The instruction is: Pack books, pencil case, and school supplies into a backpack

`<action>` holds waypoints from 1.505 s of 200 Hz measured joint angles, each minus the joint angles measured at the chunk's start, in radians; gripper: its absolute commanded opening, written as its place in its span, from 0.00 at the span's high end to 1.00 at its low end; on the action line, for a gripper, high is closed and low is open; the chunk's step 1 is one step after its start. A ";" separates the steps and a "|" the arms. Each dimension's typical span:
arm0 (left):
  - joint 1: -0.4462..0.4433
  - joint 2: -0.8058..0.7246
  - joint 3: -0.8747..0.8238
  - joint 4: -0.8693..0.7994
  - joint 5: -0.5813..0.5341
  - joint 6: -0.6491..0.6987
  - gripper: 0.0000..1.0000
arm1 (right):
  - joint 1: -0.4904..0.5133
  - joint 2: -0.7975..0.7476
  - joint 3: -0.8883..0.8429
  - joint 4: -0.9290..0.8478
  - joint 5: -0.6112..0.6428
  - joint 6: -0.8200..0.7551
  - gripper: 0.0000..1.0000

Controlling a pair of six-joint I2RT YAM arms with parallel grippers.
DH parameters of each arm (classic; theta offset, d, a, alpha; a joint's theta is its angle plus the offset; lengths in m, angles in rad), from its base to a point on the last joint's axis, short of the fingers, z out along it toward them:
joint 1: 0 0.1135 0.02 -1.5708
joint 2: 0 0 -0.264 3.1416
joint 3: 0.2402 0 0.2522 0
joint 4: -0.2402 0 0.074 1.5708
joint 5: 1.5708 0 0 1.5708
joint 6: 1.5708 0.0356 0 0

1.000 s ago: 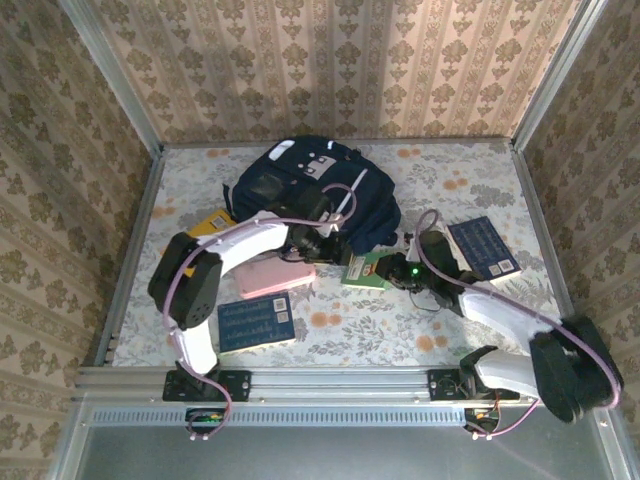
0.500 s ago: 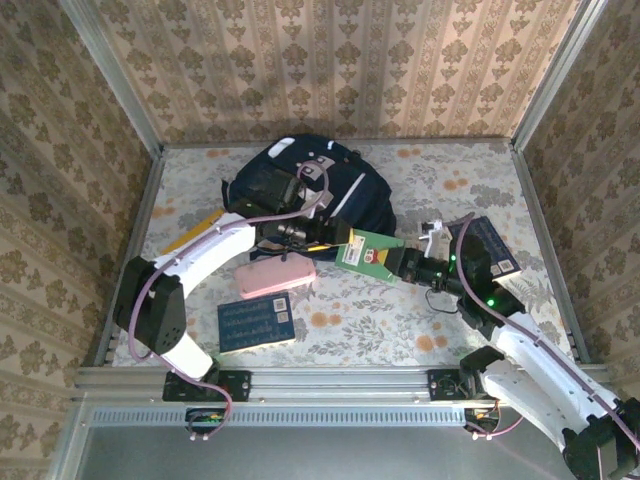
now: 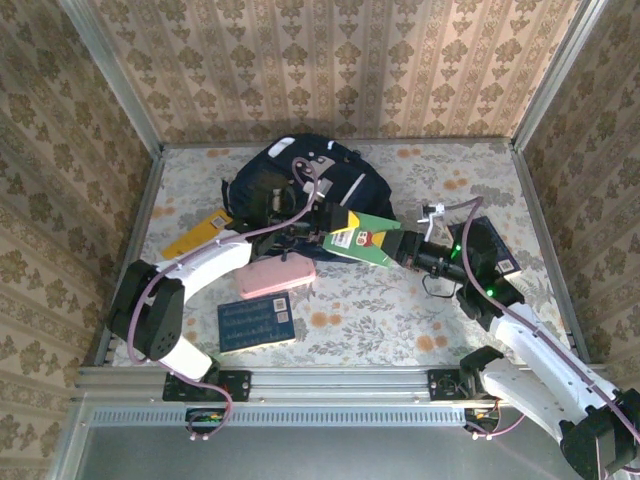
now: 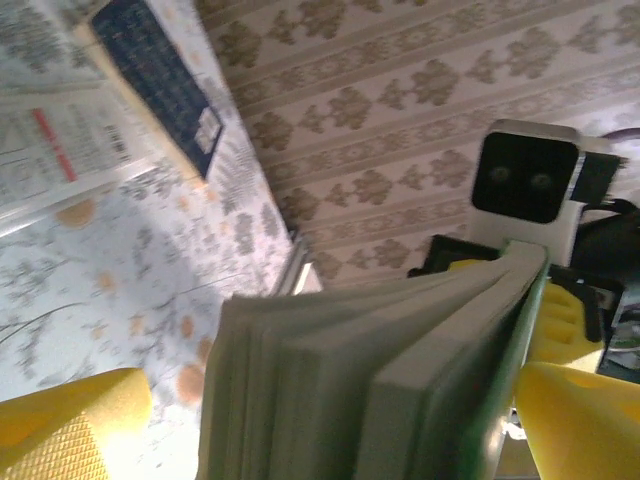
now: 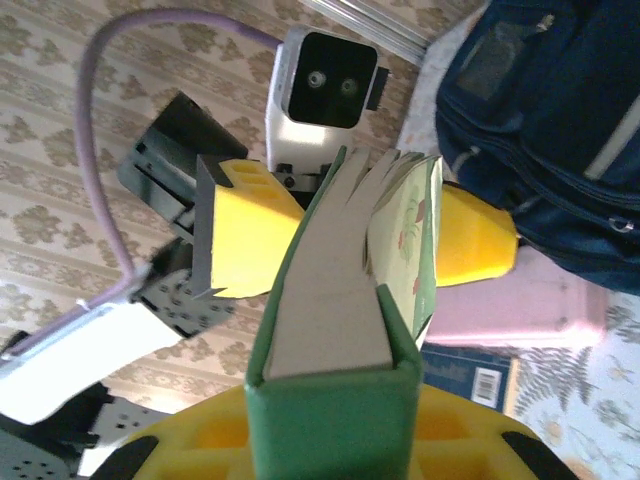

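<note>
My right gripper point(image 3: 403, 249) is shut on the near end of a thick green pack point(image 3: 362, 239) with a white label and holds it up, tilted, in front of the navy backpack point(image 3: 300, 185). In the right wrist view its green edge point(image 5: 335, 330) runs away from my right gripper point(image 5: 335, 440). My left gripper point(image 3: 320, 226) stands open around the pack's far end, with the yellow fingers point(image 5: 245, 240) apart from it on both sides. The pink pencil case point(image 3: 275, 277), blue book point(image 3: 256, 321), yellow book point(image 3: 195, 233) and dark navy book point(image 3: 487, 245) lie on the table.
The left wrist view has the pack's page edges point(image 4: 360, 380) between the fingers, the navy book point(image 4: 150, 70) and a white printed strip point(image 4: 60, 145) beside it. Metal rails and patterned walls point(image 3: 330, 60) close in the floral table point(image 3: 370, 320).
My right gripper has lifted the green pack off the table and carried it up toward the backpack. My left gripper has opened wide and now brackets the pack's far end.
</note>
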 measured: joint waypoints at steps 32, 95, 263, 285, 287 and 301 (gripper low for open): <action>0.000 0.000 -0.014 0.195 0.026 -0.143 0.08 | 0.000 0.021 0.035 0.048 -0.010 0.022 1.00; 0.015 0.003 -0.051 0.373 0.048 -0.282 0.42 | -0.005 0.036 0.049 0.038 -0.015 -0.005 1.00; 0.029 0.005 -0.062 0.337 0.060 -0.214 1.00 | -0.038 0.127 0.029 0.097 -0.065 0.070 0.68; 0.029 0.005 -0.062 0.319 0.058 -0.203 1.00 | -0.036 0.140 0.020 0.114 -0.068 0.077 0.68; 0.029 0.005 -0.062 0.316 0.058 -0.201 1.00 | -0.036 0.142 0.020 0.114 -0.068 0.076 0.67; 0.029 0.004 -0.061 0.300 0.057 -0.187 1.00 | -0.036 0.143 0.020 0.096 -0.066 0.057 0.61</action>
